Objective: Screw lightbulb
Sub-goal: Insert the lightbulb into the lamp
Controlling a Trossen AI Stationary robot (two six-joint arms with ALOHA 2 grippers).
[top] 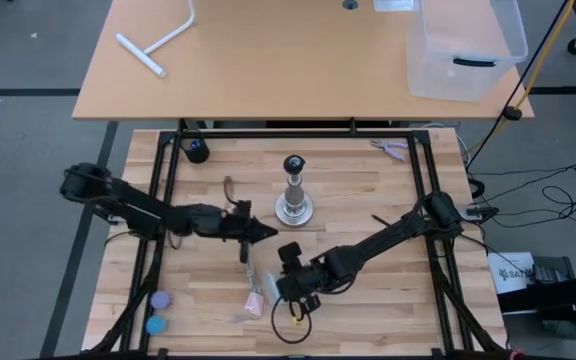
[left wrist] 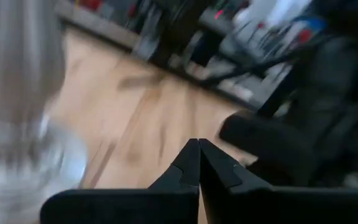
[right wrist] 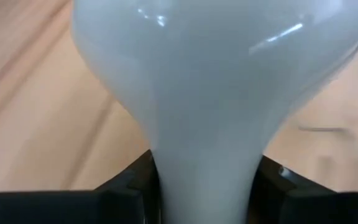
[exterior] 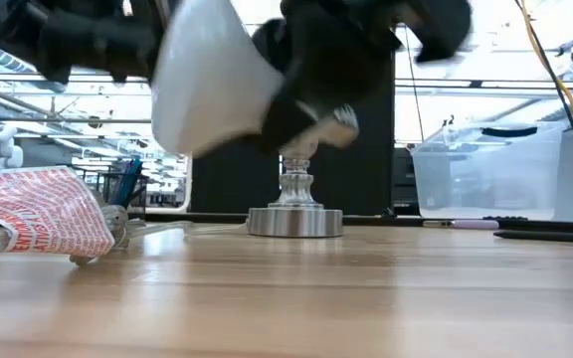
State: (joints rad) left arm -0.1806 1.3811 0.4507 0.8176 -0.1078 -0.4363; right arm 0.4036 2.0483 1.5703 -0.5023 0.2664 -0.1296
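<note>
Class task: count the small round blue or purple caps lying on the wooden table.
2: a purple cap and a blue cap, side by side near the table's front-left corner. More could hide beneath the arms.

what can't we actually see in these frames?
- Lightbulb screw base: cut off in the right wrist view between the right gripper fingers; in sight but blurred in the low view.
- Post socket top: hidden behind the arm in the low view, tiny in the high view.
- Left gripper surroundings: blurred in the left wrist view.
</note>
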